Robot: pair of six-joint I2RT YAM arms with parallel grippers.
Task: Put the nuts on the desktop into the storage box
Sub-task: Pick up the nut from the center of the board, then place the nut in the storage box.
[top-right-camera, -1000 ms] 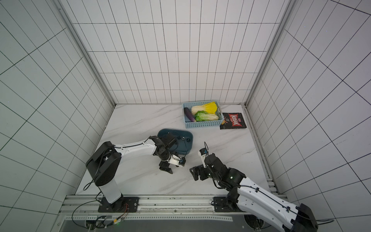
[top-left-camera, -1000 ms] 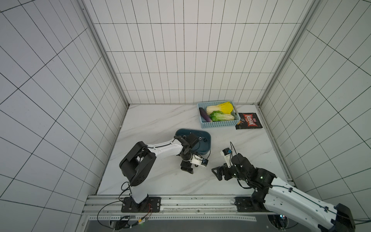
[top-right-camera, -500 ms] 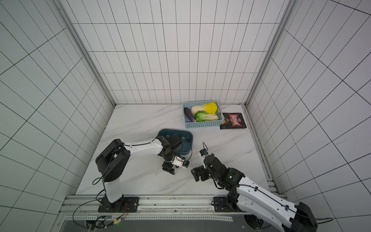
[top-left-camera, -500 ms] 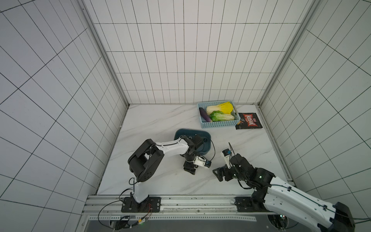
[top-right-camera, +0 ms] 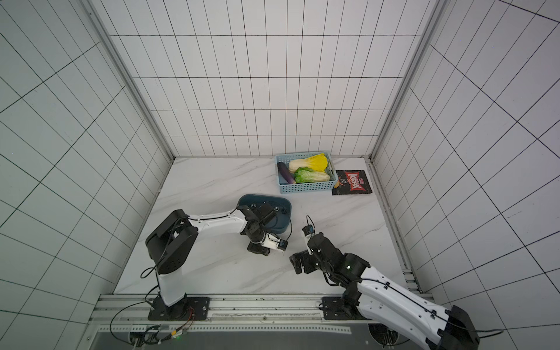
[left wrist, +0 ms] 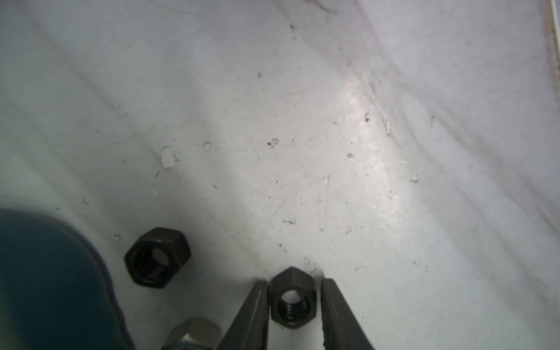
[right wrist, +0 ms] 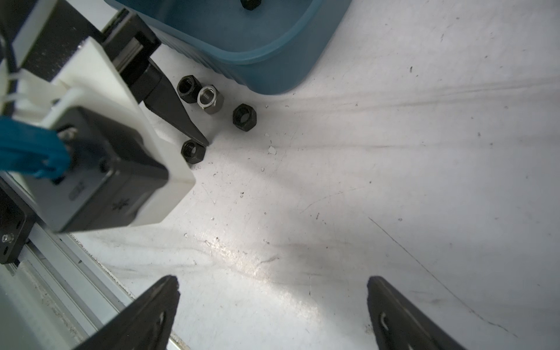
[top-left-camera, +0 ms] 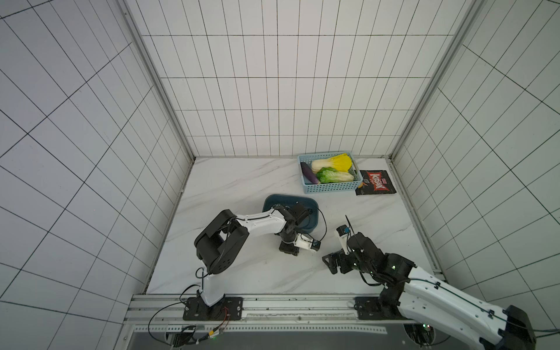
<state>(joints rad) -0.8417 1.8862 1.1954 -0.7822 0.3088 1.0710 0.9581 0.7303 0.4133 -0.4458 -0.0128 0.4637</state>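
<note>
On the white desktop [left wrist: 333, 151] a black nut [left wrist: 292, 298] lies flat between the fingers of my left gripper [left wrist: 294, 281], which is still closing on its two sides. The right wrist view shows that nut [right wrist: 193, 151] under one left fingertip [right wrist: 194, 133]. Three more nuts lie close by: a black nut [right wrist: 188, 88], a silver nut [right wrist: 210, 99] and another black nut [right wrist: 244, 117]. They lie just in front of the dark teal storage box [right wrist: 272, 60]. My right gripper [right wrist: 272, 280] is open over bare desktop. In both top views the left gripper [top-left-camera: 289, 247] [top-right-camera: 257, 247] is down beside the storage box [top-left-camera: 274, 203].
A light blue basket [top-left-camera: 330, 188] of vegetables and a dark snack packet [top-left-camera: 375, 186] lie at the back right. The metal rail [top-left-camera: 272, 303] runs along the front edge. My right gripper [top-left-camera: 331, 263] sits low, just right of the left one.
My left gripper has been closing from wide open around the black nut, and the left arm's elbow has swung to the right. The right arm has barely moved.
</note>
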